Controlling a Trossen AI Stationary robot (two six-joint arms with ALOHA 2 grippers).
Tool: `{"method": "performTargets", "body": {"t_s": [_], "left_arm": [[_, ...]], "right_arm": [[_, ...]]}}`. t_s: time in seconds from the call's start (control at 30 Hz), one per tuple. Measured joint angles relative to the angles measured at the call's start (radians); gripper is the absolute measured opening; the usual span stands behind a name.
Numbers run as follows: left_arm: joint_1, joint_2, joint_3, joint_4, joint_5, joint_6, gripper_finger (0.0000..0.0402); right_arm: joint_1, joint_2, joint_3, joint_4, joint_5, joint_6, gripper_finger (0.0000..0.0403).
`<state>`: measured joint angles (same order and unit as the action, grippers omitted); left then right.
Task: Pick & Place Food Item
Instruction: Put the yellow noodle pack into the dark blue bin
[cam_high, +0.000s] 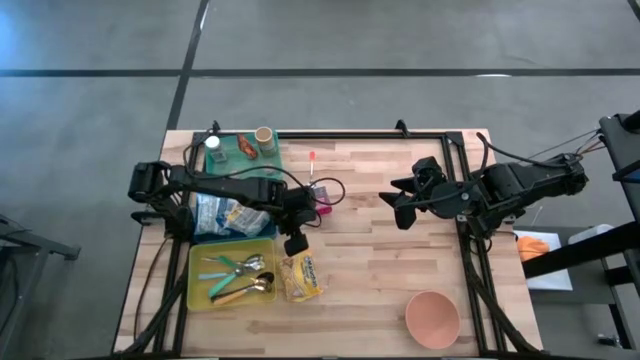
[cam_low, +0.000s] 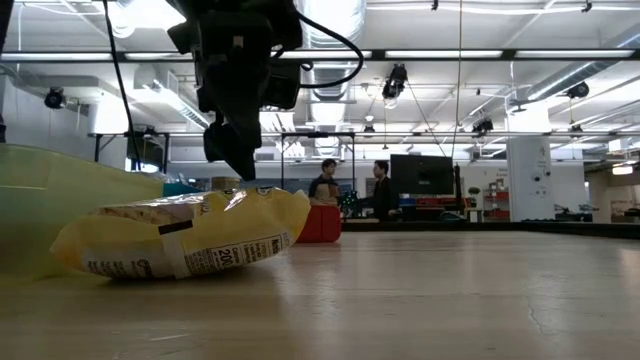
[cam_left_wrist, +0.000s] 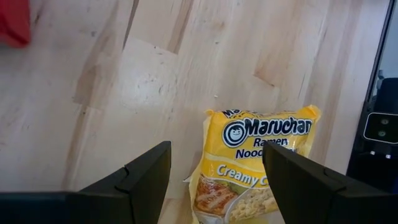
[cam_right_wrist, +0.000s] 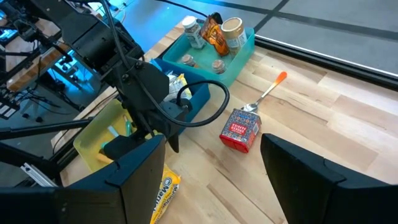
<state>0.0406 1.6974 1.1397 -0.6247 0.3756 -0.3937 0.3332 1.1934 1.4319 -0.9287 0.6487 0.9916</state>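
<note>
Left pincer (cam_high: 296, 243): you are hovering it just above the ramen packet (cam_high: 301, 277), jaws standing wide with nothing between them (the left wrist view shows bare wood and packet in the gap).
Right pincer (cam_high: 398, 207): it is waiting well apart over the right half of the bench (cam_high: 380, 280), jaws likewise wide and empty.
Packet position: it is lying flat on the bench, just beside the yellow tray (cam_high: 196, 296) of cutlery, with the pink bowl (cam_high: 432, 318) far off toward the right front corner.
Handling: you are likely dealing with something light, crinkly and slippery, puffed with air, with a brittle noodle block inside.
Grip advice: you are best closing across the narrow width near the middle, gently, since hard squeezing may crack the noodles, and an edge pinch may slide off.
</note>
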Motion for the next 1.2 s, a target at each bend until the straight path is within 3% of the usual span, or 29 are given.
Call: {"method": "performTargets", "body": {"t_s": [0.6,1.2], "left_arm": [[-0.001,0.000,0.000,-0.007,0.056,0.072,0.0258],[-0.002,0.000,0.000,-0.010,0.055,0.030,0.0258]], "right_arm": [[0.000,0.000,0.000,0.000,0.000,0.000,0.0263],[0.000,0.000,0.000,0.000,0.000,0.000,0.0263]]}}
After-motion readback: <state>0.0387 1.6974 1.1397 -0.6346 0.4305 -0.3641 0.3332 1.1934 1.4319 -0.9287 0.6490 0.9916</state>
